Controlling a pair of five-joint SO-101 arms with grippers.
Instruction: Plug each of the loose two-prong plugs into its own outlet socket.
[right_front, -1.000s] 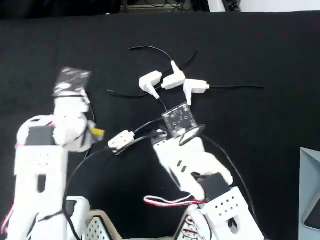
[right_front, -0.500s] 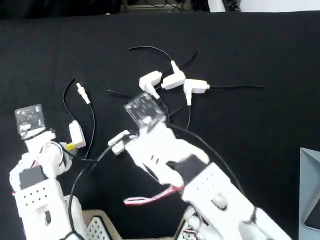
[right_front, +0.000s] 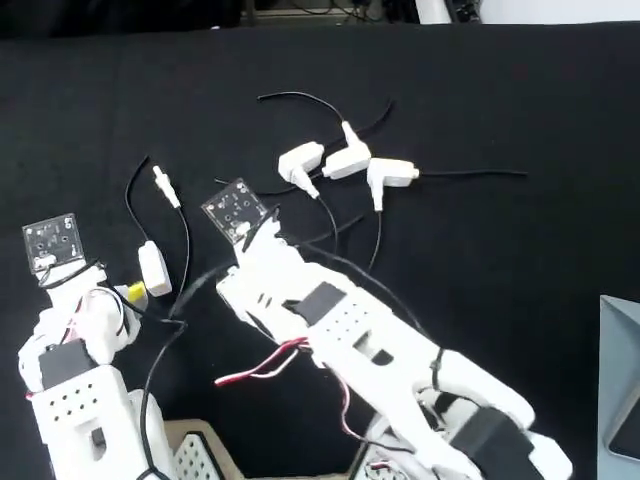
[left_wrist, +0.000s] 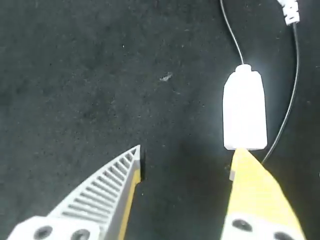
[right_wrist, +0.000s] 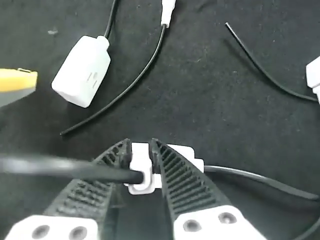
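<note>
Clamps narrow with the right end effector (right_wrist: 141, 145) on a small white plastic connector (right_wrist: 142, 167) on the black worktop (right_wrist: 210, 90), leaving the white rectangular slotted socket block (right_wrist: 82, 70) ahead to one side, lengthwise in line with the nearer, wide-spread left end effector (left_wrist: 189, 150), yellow fingertip (left_wrist: 247, 170) clear of its end.

My left arm (right_front: 75, 355) sits folded low at the near left corner, and the left gripper (left_wrist: 187, 155) is spread wide. My right arm (right_front: 350, 330) stretches forward and leftward, with the right gripper (right_wrist: 141, 146) clamped on a white connector (right_wrist: 189, 157).
</note>
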